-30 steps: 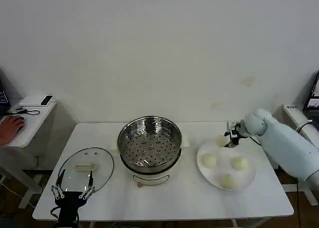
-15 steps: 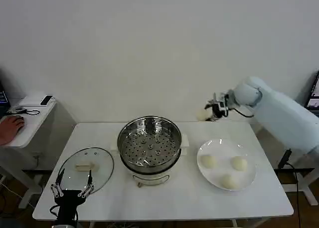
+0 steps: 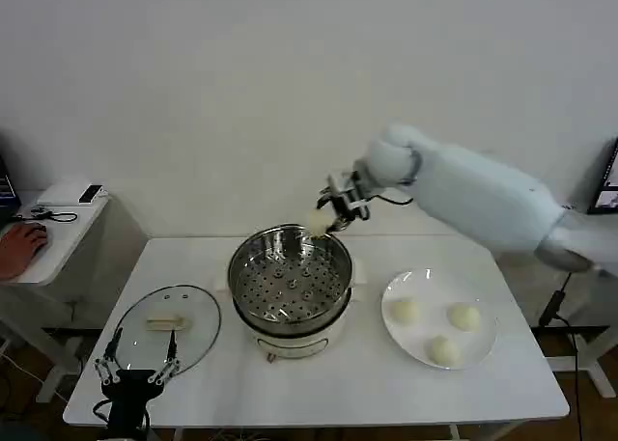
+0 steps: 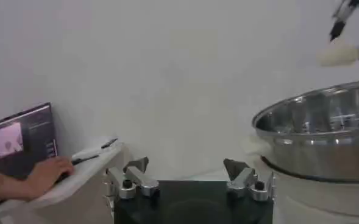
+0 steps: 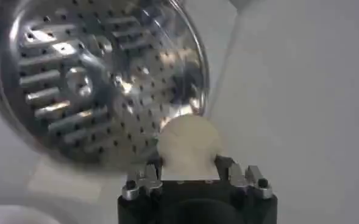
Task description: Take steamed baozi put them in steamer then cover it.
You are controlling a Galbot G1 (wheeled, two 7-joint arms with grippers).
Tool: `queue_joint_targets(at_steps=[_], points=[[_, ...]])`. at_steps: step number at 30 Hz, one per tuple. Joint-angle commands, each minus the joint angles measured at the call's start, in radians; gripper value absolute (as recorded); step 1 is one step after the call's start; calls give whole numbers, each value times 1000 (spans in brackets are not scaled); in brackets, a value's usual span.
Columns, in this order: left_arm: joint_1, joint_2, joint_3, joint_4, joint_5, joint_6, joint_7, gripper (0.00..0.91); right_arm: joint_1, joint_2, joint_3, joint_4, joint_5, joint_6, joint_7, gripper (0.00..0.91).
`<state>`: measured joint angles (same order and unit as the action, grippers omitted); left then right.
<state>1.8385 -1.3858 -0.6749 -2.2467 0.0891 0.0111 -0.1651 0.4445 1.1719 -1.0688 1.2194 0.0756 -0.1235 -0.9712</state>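
Note:
My right gripper (image 3: 329,219) hangs over the far right rim of the steamer (image 3: 290,282), shut on a cream-white baozi (image 3: 318,222). The right wrist view has that baozi (image 5: 188,143) between the fingers, above the perforated tray (image 5: 94,79). Three more baozi (image 3: 406,312) (image 3: 463,316) (image 3: 443,350) lie on the white plate (image 3: 483,349) to the right of the steamer. The glass cover (image 3: 166,327) lies flat on the table at the left, with its cream handle up. My left gripper (image 3: 135,364) is open, held high at the table's front left edge by the cover.
A side table (image 3: 58,234) stands at the far left with a person's hand (image 3: 19,248) on it. The white work table (image 3: 367,383) has free room in front of the steamer and plate. A laptop (image 4: 21,137) shows in the left wrist view.
My right gripper has lifted one baozi off the plate, swung it up and left, and now holds it above the steamer's far rim. The left arm has stayed put.

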Motion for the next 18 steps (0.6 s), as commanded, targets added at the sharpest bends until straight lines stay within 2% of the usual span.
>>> queue_joint_targets(at_steps=[1,12,14,18], points=[[9,-5,-11,-9,-1,-3,-2,907,16,118,-111,-52,-71,121,19,615],[2,-10,-16,-5,0,-1,-1,907,-67,165,-112,-191,-201,245,64,605],[-3,-9,-16,-4,0,0,-1,907,-77,179,-100,-231,-247,286,74,605],[-8,-8,-24,0,-1,0,-2,907,-88,198,-86,-273,-275,315,86,605]])
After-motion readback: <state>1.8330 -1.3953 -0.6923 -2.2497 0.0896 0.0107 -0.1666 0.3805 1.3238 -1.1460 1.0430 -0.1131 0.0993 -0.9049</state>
